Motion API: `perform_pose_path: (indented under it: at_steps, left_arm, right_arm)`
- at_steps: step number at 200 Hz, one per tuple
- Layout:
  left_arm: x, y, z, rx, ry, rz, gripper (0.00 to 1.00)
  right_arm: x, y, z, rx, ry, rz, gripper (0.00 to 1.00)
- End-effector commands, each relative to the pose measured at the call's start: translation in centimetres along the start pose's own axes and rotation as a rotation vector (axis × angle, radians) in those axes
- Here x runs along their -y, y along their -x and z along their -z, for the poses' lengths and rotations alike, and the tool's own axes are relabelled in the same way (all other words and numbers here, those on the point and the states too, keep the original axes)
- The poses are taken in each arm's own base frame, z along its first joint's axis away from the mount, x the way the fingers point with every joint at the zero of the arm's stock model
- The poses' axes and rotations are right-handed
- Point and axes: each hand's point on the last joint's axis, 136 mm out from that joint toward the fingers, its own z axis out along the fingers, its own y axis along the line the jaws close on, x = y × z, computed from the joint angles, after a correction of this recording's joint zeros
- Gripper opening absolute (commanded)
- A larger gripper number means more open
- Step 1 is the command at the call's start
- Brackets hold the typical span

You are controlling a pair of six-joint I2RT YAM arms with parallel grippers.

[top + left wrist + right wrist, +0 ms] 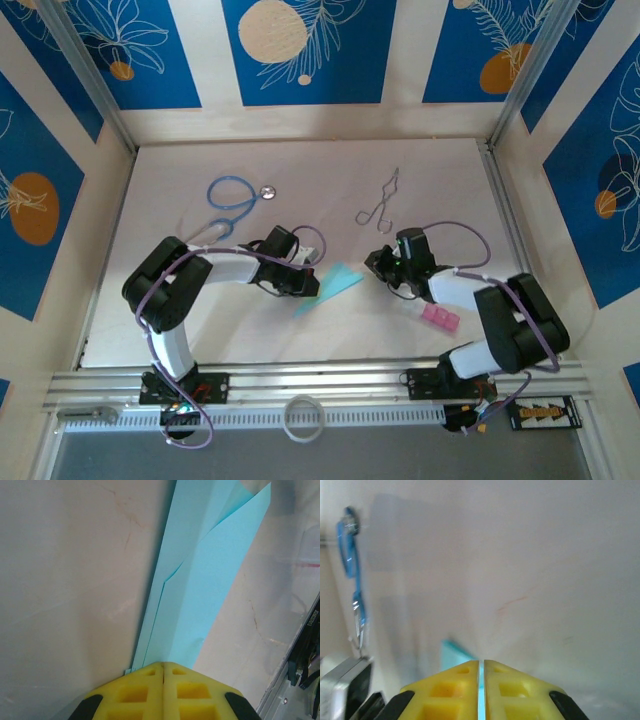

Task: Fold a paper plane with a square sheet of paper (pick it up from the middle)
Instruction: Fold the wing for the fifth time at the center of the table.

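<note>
Overlapping folds of the paper plane [210, 590], unresolved from above, are shown at the left wrist; only the left claw [163, 666] is clamped on it.

1. A pale, off-white counter [300, 170] takes up the middle of the top view, evenly lit, with only soft shadows.
2. Seen close from the wrist views, its surface carries faint reddish-brown hairline marks.
3. The back wall [210, 60] is cream, with blue panels [350, 60] bearing white leaf outlines and cream or orange discs.
4. The left wall [40, 130] and right wall [600, 150] carry the same pattern.
5. A metal post [88, 75] slants up at the far left corner, another post [532, 70] at the far right.
6. A ribbed aluminium rail [320, 380] runs along the near edge, with a slotted strip [360, 415] just below it.
</note>
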Motion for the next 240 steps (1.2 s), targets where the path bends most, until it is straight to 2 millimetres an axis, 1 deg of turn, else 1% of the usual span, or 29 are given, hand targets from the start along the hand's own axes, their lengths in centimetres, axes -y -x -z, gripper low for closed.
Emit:
perform_pose_path:
  at_steps: [1,10,25,39,53,67,82,92,111,127,138,153,166,180,194,212,240]
  left_arm:
    - [-4.2,-5.0,-0.6,-0.144,0.135,0.145,0.0]
    - [-4.1,-5.0,-0.7,-0.144,0.133,0.147,0.0]
    - [-4.0,-4.9,-0.7,-0.139,0.128,0.151,0.0]
    - [-3.9,-4.9,-0.7,-0.14,0.123,0.155,0.0]
    - [-3.8,-4.7,-0.7,-0.137,0.121,0.155,0.0]
    - [-3.8,-4.7,-0.7,-0.137,0.12,0.16,0.0]
    - [-3.8,-4.7,-0.7,-0.137,0.118,0.16,0.0]
    - [-3.8,-4.8,-0.7,-0.137,0.119,0.163,0.0]
    - [-3.8,-4.8,-0.7,-0.138,0.118,0.165,0.0]
    - [-3.9,-4.9,-0.8,-0.138,0.117,0.167,0.0]
    - [-3.9,-4.9,-0.8,-0.139,0.116,0.169,0.0]
    - [-3.9,-4.9,-0.7,-0.137,0.118,0.168,0.0]
    - [-3.8,-4.8,-0.6,-0.13,0.118,0.173,0.0]
    - [-3.4,-4.5,-0.7,-0.116,0.088,0.216,0.0]
    - [-2.5,-3.8,-1.1,-0.079,0.019,0.266,0.0]
    - [-1.7,-3.1,-1.3,-0.039,-0.044,0.312,0.0]
    - [-2.1,-3.1,-0.9,-0.021,-0.014,0.322,0.0]
  right_arm:
    - [-1.8,-1.7,0.0,-0.038,-0.003,0.068,0.11]
    - [-1.9,-2.7,-0.4,-0.066,-0.01,0.07,0.1]
    - [-1.4,-3.9,-1.3,-0.1,-0.023,0.064,0.1]
    - [-0.2,-4.6,-2.1,-0.125,-0.055,0.047,0.08]
    - [1.4,-4.8,-2.5,-0.133,-0.099,0.021,0.07]
    - [3.0,-4.5,-2.8,-0.131,-0.124,-0.014,0.07]
    - [4.1,-3.9,-2.7,-0.121,-0.126,-0.041,0.06]
    - [4.5,-3.3,-2.4,-0.109,-0.119,-0.056,0.06]
    - [4.5,-2.1,-1.6,-0.07,-0.109,-0.059,0.06]
    - [4.3,-1.1,-0.9,-0.041,-0.102,-0.044,0.07]
    - [3.7,-0.5,-0.5,-0.033,-0.083,-0.031,0.07]
    - [2.0,-0.2,0.2,-0.031,-0.032,0.005,0.08]
    - [0.3,-0.4,0.9,-0.026,-0.005,0.043,0.1]
    - [-1.2,-1.3,1.3,-0.031,0.008,0.08,0.12]
    - [-2.2,-2.8,1.0,-0.058,0.007,0.111,0.14]
    - [-2.7,-5.2,-0.2,-0.127,-0.019,0.129,0.14]
    - [-3.5,-8.0,-2.4,-0.209,-0.029,0.172,0.13]
